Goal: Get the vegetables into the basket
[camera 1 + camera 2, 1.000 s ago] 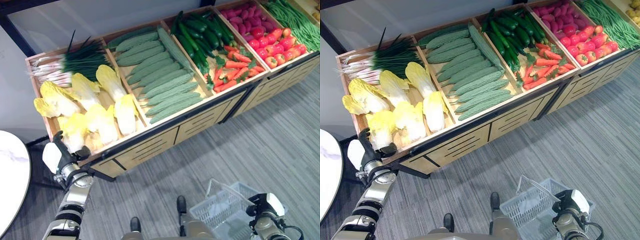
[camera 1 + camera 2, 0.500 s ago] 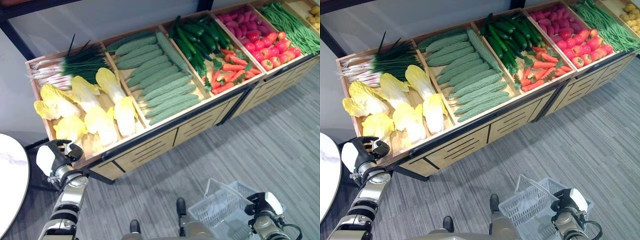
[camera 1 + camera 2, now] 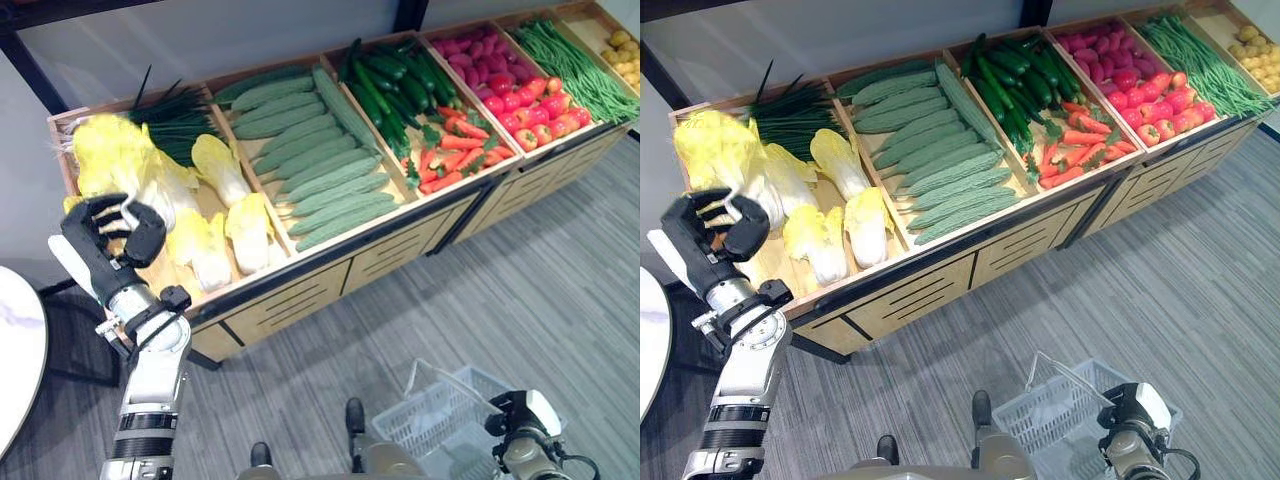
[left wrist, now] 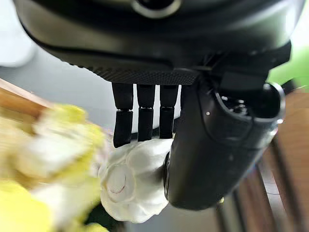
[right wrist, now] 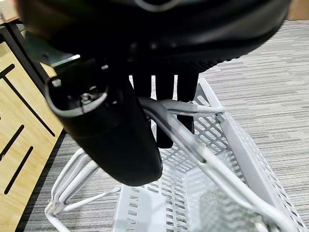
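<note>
Left hand (image 3: 112, 232) is raised over the left end of the wooden produce stand (image 3: 300, 285), fingers and thumb curled round the white stem end of a napa cabbage (image 3: 115, 160); the left wrist view shows the fingers (image 4: 140, 121) and thumb pinching that pale stalk base (image 4: 133, 186), with the yellow leaves blurred past it. The held cabbage hangs above the leftmost bin, its leafy yellow top toward the back wall, clear of the other cabbages (image 3: 225, 215) lying in the same bin. Green onions (image 3: 175, 115) lie at the back of that bin. Next bin to the right holds bitter gourds (image 3: 320, 165) stacked in rows. Then cucumbers (image 3: 395, 75) at the back with carrots (image 3: 455, 150) in front, then radishes (image 3: 480, 55) behind tomatoes (image 3: 530, 105), then green beans (image 3: 580, 65), and potatoes (image 3: 622, 50) at the far right corner. Right hand (image 5: 145, 87) is low at the bottom right, fingers wrapped round the wire handle (image 5: 193, 140) of the pale plastic shopping basket (image 3: 440, 425); the right wrist view shows the handle passing under the curled fingers and the basket's mesh wall (image 5: 241, 154) below. Basket hangs above the grey striped floor (image 3: 520, 290), well apart from the stand and from the held cabbage. No vegetable is visible in the part of the basket that shows. A round white table (image 3: 15, 370) sits at the left edge.
</note>
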Controlling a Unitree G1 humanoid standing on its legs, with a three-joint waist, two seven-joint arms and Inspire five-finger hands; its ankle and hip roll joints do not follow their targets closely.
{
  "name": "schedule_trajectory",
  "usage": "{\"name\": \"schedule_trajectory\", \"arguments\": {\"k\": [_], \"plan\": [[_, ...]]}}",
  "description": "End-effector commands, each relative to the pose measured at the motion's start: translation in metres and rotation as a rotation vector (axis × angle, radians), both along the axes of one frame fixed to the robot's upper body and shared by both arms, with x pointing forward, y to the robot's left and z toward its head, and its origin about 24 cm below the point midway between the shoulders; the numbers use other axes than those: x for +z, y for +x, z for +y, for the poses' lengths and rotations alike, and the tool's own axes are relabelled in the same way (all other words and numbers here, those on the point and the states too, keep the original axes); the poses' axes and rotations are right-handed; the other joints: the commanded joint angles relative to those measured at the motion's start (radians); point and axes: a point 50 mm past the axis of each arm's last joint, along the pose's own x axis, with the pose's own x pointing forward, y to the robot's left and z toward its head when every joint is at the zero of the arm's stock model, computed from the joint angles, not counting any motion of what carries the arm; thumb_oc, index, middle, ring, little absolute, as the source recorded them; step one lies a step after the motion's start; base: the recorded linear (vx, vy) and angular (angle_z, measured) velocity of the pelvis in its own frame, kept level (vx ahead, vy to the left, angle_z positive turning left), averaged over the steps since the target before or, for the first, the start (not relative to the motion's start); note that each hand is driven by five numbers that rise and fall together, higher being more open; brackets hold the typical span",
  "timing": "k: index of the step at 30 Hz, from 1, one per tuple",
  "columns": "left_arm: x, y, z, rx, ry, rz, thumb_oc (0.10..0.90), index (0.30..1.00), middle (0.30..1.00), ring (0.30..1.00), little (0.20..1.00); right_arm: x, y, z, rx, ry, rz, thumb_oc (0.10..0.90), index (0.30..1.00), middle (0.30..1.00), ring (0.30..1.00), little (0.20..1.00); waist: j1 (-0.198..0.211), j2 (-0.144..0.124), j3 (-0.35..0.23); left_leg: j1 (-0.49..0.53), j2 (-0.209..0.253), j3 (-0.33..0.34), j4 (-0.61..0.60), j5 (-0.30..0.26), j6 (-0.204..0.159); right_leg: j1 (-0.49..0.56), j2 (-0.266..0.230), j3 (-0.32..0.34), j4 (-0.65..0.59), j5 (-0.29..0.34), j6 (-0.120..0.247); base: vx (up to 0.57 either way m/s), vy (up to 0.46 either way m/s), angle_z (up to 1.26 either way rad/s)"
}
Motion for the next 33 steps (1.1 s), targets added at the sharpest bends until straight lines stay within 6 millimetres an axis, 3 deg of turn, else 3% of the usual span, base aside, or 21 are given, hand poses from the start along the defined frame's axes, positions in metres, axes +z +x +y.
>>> {"name": "schedule_trajectory", "arguments": {"k": [1, 3, 6, 8, 12, 18, 23, 25, 27, 30, 31, 33], "plan": [[0.032, 0.000, -0.018, -0.519, -0.091, -0.212, 0.400, 0.300, 0.300, 0.300, 0.300, 0.008, 0.001, -0.015, 0.022, -0.034, 0.008, 0.400, 0.300, 0.300, 0.300, 0.300, 0.007, -0.002, -0.056, -0.043, -0.013, -0.063, 0.001, -0.031, 0.012, 0.032, -0.083, -0.031, 0.001, -0.067, 0.093, -0.02, 0.031, 0.03], [0.027, -0.001, -0.013, -0.581, -0.169, -0.219, 0.400, 0.300, 0.300, 0.300, 0.300, 0.008, 0.003, -0.015, 0.031, -0.020, 0.009, 0.400, 0.300, 0.300, 0.300, 0.300, 0.007, 0.000, -0.058, -0.041, -0.014, -0.060, 0.001, -0.032, 0.012, 0.032, -0.084, -0.030, 0.001, -0.067, 0.094, 0.00, 0.000, 0.00], [0.007, 0.000, -0.025, -0.800, -0.359, -0.186, 0.400, 0.300, 0.300, 0.300, 0.300, 0.008, 0.008, -0.012, 0.069, 0.014, 0.019, 0.400, 0.300, 0.300, 0.300, 0.300, 0.004, 0.003, -0.063, -0.033, -0.018, -0.054, 0.001, -0.034, 0.014, 0.034, -0.086, -0.024, 0.001, -0.065, 0.094, 0.00, 0.000, 0.00], [-0.004, -0.002, -0.031, -0.904, -0.392, -0.142, 0.400, 0.300, 0.300, 0.300, 0.300, 0.008, 0.009, -0.010, 0.084, 0.032, 0.019, 0.400, 0.300, 0.300, 0.300, 0.300, 0.003, 0.005, -0.068, -0.027, -0.020, -0.051, 0.001, -0.039, 0.017, 0.035, -0.086, -0.016, 0.001, -0.066, 0.095, 0.03, 0.032, -0.07], [-0.014, 0.000, -0.033, -0.883, -0.339, -0.068, 0.400, 0.300, 0.300, 0.300, 0.300, 0.005, 0.006, -0.008, 0.066, 0.046, 0.017, 0.400, 0.300, 0.300, 0.300, 0.300, 0.001, 0.003, -0.072, -0.012, -0.024, -0.045, 0.001, -0.046, 0.023, 0.044, -0.088, -0.010, 0.001, -0.068, 0.096, 0.02, 0.018, -0.05], [-0.015, 0.002, -0.027, -0.869, -0.340, -0.062, 0.400, 0.300, 0.300, 0.300, 0.300, 0.002, -0.004, -0.011, 0.020, 0.056, 0.033, 0.400, 0.300, 0.300, 0.300, 0.300, 0.000, 0.002, -0.075, 0.017, -0.037, -0.037, 0.001, -0.058, 0.036, 0.066, -0.096, -0.002, 0.001, -0.075, 0.099, 0.02, 0.033, -0.01], [-0.007, 0.007, -0.034, -0.926, -0.311, -0.083, 0.400, 0.300, 0.300, 0.300, 0.300, 0.004, -0.002, -0.013, 0.004, 0.063, 0.021, 0.400, 0.300, 0.300, 0.300, 0.300, -0.005, -0.016, -0.050, -0.022, -0.059, -0.030, 0.110, -0.104, 0.058, 0.051, -0.116, 0.023, 0.045, -0.071, 0.102, -0.03, 0.081, -0.05], [0.000, 0.014, -0.044, -0.973, -0.281, -0.088, 0.400, 0.300, 0.300, 0.300, 0.300, 0.002, -0.010, -0.013, -0.017, 0.072, 0.024, 0.400, 0.300, 0.300, 0.300, 0.300, -0.028, -0.029, -0.042, -0.022, -0.076, -0.010, 0.104, -0.109, 0.072, 0.022, -0.127, 0.049, 0.062, -0.035, 0.123, -0.10, 0.190, -0.20], [0.007, 0.019, -0.048, -0.983, -0.236, -0.092, 0.400, 0.300, 0.300, 0.300, 0.300, 0.001, -0.010, -0.009, -0.031, 0.083, -0.007, 0.400, 0.300, 0.300, 0.300, 0.300, -0.057, -0.046, -0.021, -0.055, -0.104, 0.043, 0.082, -0.094, 0.087, -0.065, -0.144, 0.108, 0.052, 0.052, 0.159, -0.30, 0.246, -0.46], [0.006, 0.022, -0.049, -0.982, -0.228, -0.078, 0.400, 0.300, 0.300, 0.300, 0.300, -0.002, -0.012, -0.005, -0.039, 0.093, -0.001, 0.400, 0.300, 0.300, 0.300, 0.300, -0.058, -0.050, -0.010, -0.072, -0.096, 0.065, 0.088, -0.089, 0.092, -0.082, -0.135, 0.117, 0.071, 0.040, 0.155, -0.19, 0.046, -0.84], [0.007, 0.021, -0.048, -0.979, -0.225, -0.074, 0.400, 0.300, 0.300, 0.300, 0.300, -0.004, -0.016, -0.004, -0.060, 0.100, 0.002, 0.400, 0.300, 0.300, 0.300, 0.300, -0.038, -0.039, 0.004, -0.087, -0.072, 0.104, 0.099, -0.083, 0.098, -0.080, -0.141, 0.027, 0.150, -0.013, 0.134, -0.19, 0.024, -0.82], [0.008, 0.019, -0.044, -0.968, -0.221, -0.078, 0.400, 0.300, 0.300, 0.300, 0.300, -0.004, -0.016, -0.004, -0.063, 0.097, 0.008, 0.400, 0.300, 0.300, 0.300, 0.300, -0.021, -0.023, 0.010, -0.091, -0.056, 0.143, 0.097, -0.074, 0.098, -0.056, -0.165, -0.084, 0.212, -0.062, 0.116, -0.17, 0.075, -0.72]]}}
